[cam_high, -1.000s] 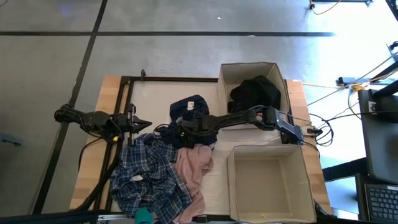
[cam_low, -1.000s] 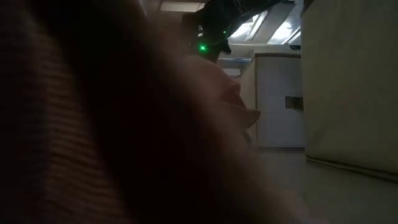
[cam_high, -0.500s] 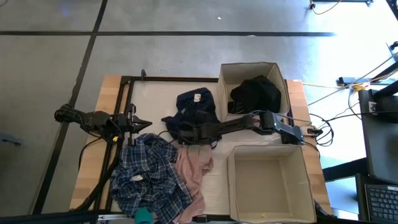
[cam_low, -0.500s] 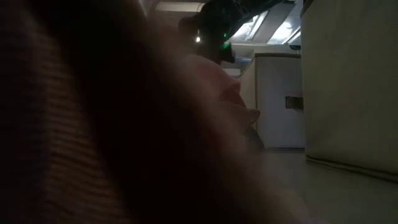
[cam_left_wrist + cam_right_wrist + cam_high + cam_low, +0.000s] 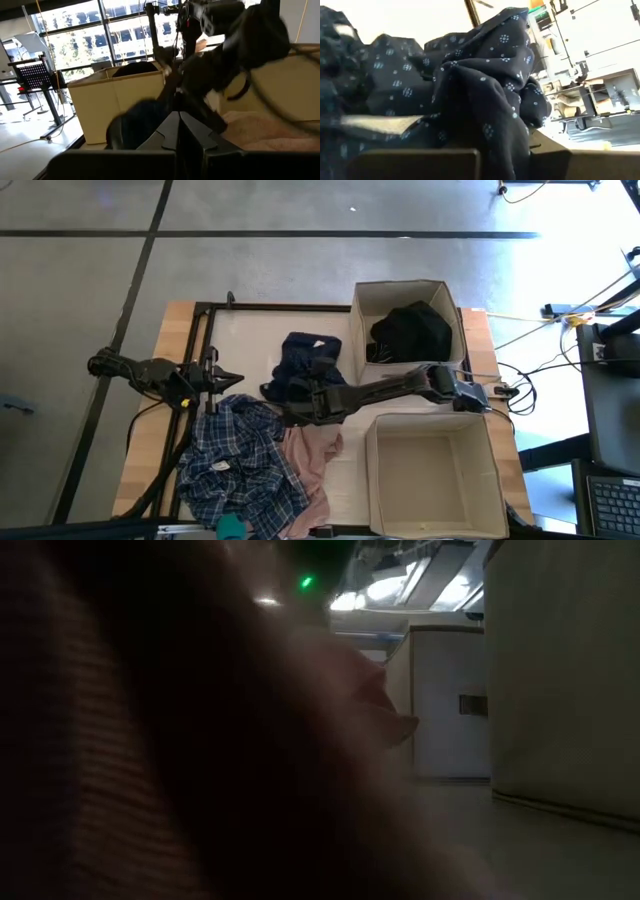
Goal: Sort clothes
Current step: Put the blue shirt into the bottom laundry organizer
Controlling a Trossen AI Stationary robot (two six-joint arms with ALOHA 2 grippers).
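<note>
a: reaching across the bench [image 5: 255, 330], the right arm has its pincer [image 5: 312, 385] at the navy dotted garment [image 5: 305, 360]. is it gripping?

b: in the right wrist view the navy cloth [image 5: 470, 95] bunches right at the fingers and drapes over them, so the pincer is pinching the navy dotted garment.

a: where does that garment sit?

b: mid-bench, just beside the far cardboard box [image 5: 356, 330], which holds the black garment [image 5: 412, 330]. the near cardboard box [image 5: 375, 470] shows only its bare floor.

a: and the rest of the clothes?

b: the blue-white plaid shirt [image 5: 235, 465] is spread at the near left of the bench, touching the pink garment [image 5: 312, 455] beside it. a small teal piece [image 5: 231, 527] peeks out at the near edge.

a: the left arm?

b: it waits at the left edge of the bench, its pincer [image 5: 225, 378] pressed together, holding nothing.

a: the low view?

b: mostly blocked by dark fabric close to the lens; a box wall [image 5: 560, 680] shows at the right.
</note>
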